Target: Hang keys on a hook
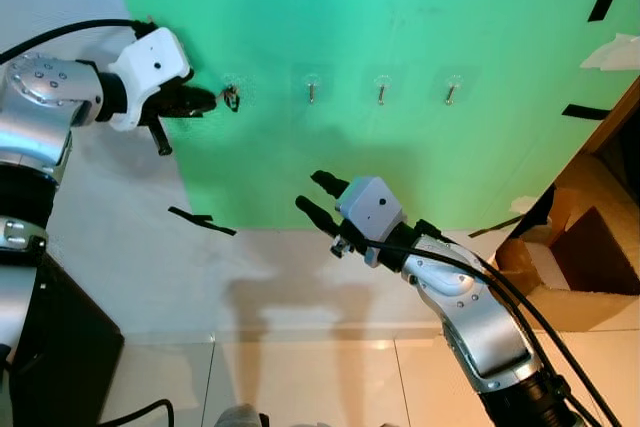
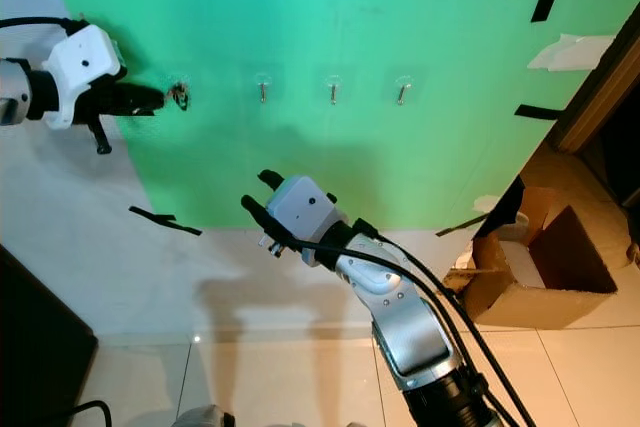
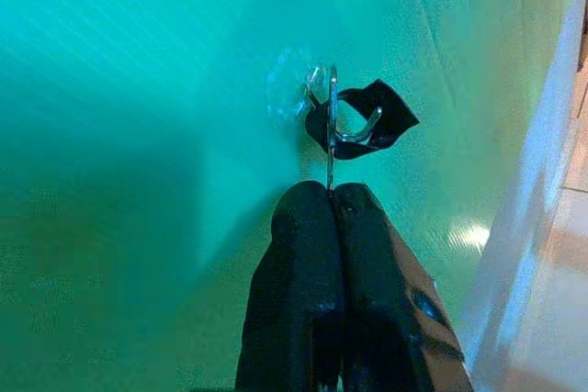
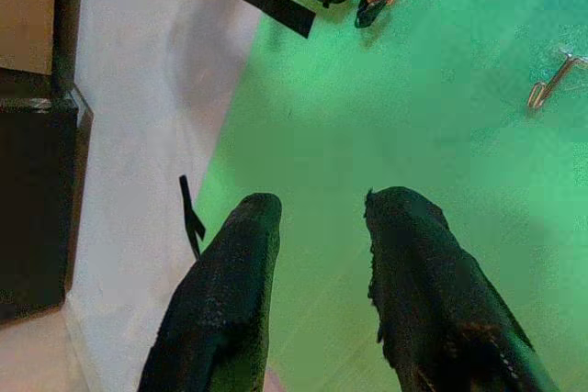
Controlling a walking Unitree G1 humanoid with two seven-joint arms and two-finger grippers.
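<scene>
Item: keys, a thin metal key ring with a key, seen edge-on in the left wrist view, with a dark tag or fob behind. Location: at the leftmost hook of a row of four on the green wall panel, far left of the scene. The ring sits against the clear adhesive hook; whether it is fully looped over the prong cannot be told.

Handling, as judged: light, stiff, hard metal, smooth and liable to slip or swivel in a pinch; not fragile. Best hold is on the flat of the key or ring, well back from the loop, so the loop stays free to pass over the prong.

Left gripper: raised to the wall, fingers pressed together, pinching the near edge of the keys. The metal emerges straight from the fingertips toward the hook.

Right gripper: lower, centre, well apart from the keys, fingers spread, holding nothing.

Other hooks: three to the right, bare.

Also: cardboard box on the floor, lower right.
</scene>
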